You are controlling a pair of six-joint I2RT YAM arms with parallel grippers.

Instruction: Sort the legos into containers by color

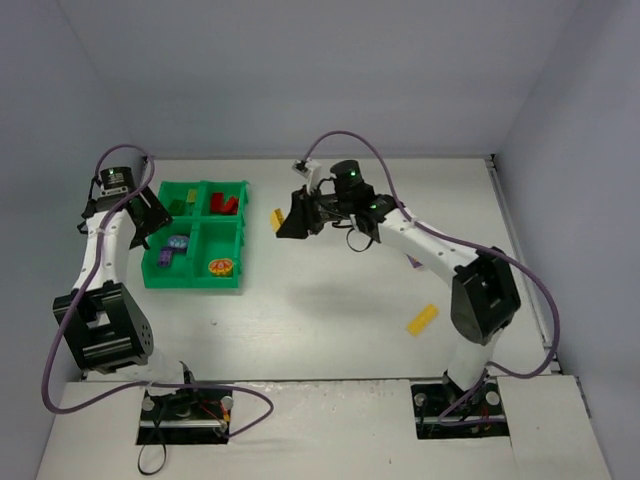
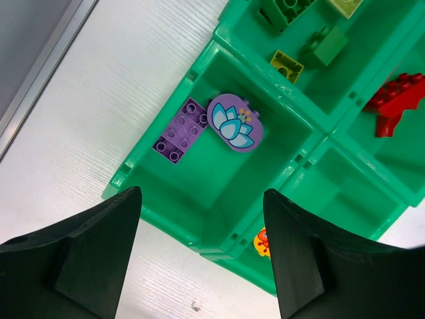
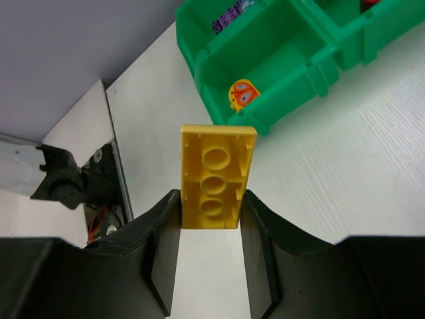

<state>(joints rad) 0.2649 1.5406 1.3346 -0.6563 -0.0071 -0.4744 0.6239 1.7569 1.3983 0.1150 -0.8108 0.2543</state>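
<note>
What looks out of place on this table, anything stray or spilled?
A loose yellow brick lies on the table near the right arm's base, well apart from the green tray, so it reads as unsorted. The held yellow brick is clamped in the right gripper. Nothing looks spilled or damaged.

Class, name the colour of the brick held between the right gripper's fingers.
Yellow. The brick shows best in the right wrist view.
</note>
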